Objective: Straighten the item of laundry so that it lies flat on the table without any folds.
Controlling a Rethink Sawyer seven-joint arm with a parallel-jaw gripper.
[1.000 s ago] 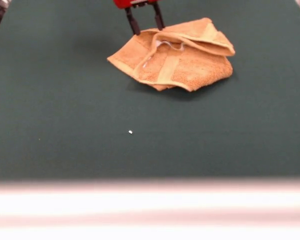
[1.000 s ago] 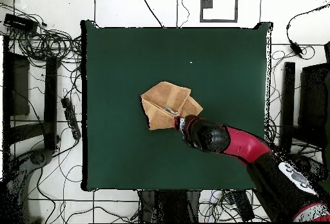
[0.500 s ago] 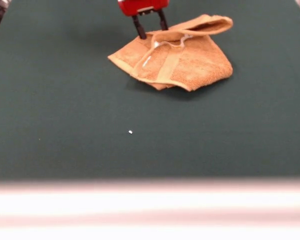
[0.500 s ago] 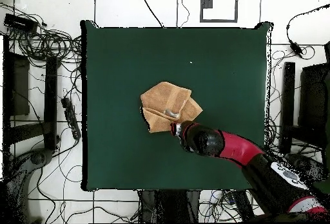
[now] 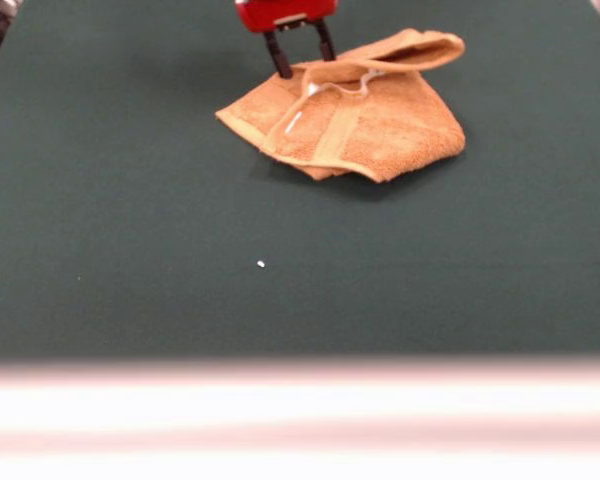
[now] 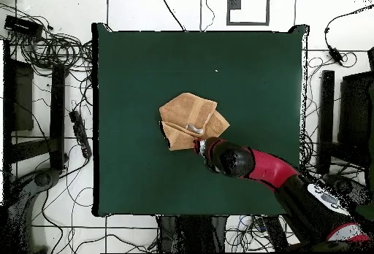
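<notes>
Your towel (image 5: 352, 115) sits folded near the middle of the table (image 5: 130, 250), toward the robot's side in the front view, several layers stacked, so it's nowhere near flat yet. One woven border band runs across the top layer and the white label shows beside it. The far edge curls up into a raised lip on the right, likely because a fold is tucked underneath it.

Your gripper (image 5: 302, 56) is down at the towel's far edge, just beside the label. Its two dark fingers (image 5: 277, 55) stand apart, one at each side of the rim there. I judge it spread, not clamped; whether the tips touch cloth I can't tell. In the overhead view the arm (image 6: 274, 174) reaches in from the base side and covers that edge, so no help there.

That placement makes sense: the far edge is a loose top layer, so pinching it lets you peel the fold back. Close on one layer only, otherwise you'll drag the whole bundle. Watch the small white speck (image 5: 261, 264) on the table nearer the camera; it's well apart, no issue.
</notes>
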